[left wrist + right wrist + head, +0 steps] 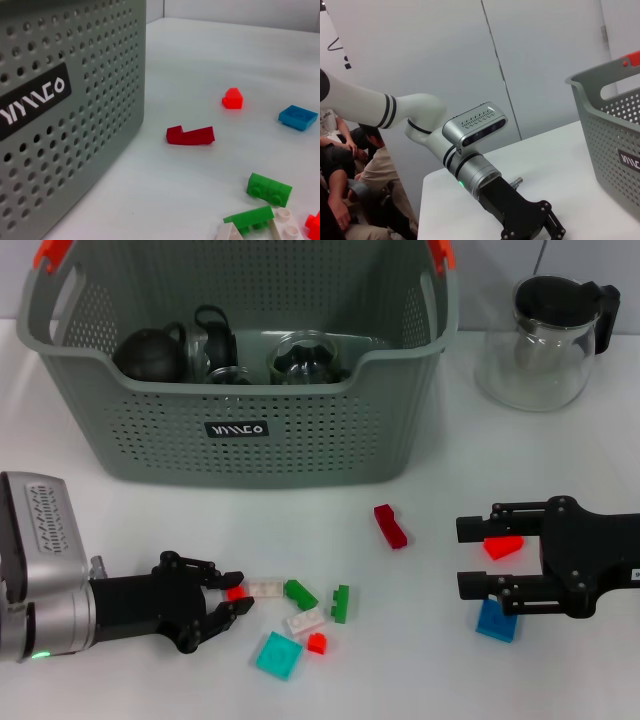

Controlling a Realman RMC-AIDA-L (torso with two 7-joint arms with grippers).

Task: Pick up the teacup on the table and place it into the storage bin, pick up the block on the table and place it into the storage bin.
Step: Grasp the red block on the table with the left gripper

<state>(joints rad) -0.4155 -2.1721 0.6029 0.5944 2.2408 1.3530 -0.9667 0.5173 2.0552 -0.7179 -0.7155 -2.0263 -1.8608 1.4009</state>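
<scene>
The grey-green storage bin (300, 445) stands at the back centre, and its perforated wall (65, 115) fills one side of the left wrist view. No teacup shows on the table; a black pot (150, 355) and glass vessels (300, 360) lie inside the bin. My left gripper (242, 592) is low at the front left, closed, with a small red block (236, 592) between its fingertips. My right gripper (476, 556) is open at the right, with a red block (503, 547) on the table well beneath its empty fingers and a blue block (496, 621) near that block.
Loose blocks lie between the grippers: dark red (390, 526), green (300, 593), green (341, 603), white (304, 620), teal (278, 654). A glass jug with a black lid (545, 335) stands at the back right. People sit beyond the table's edge (350, 200).
</scene>
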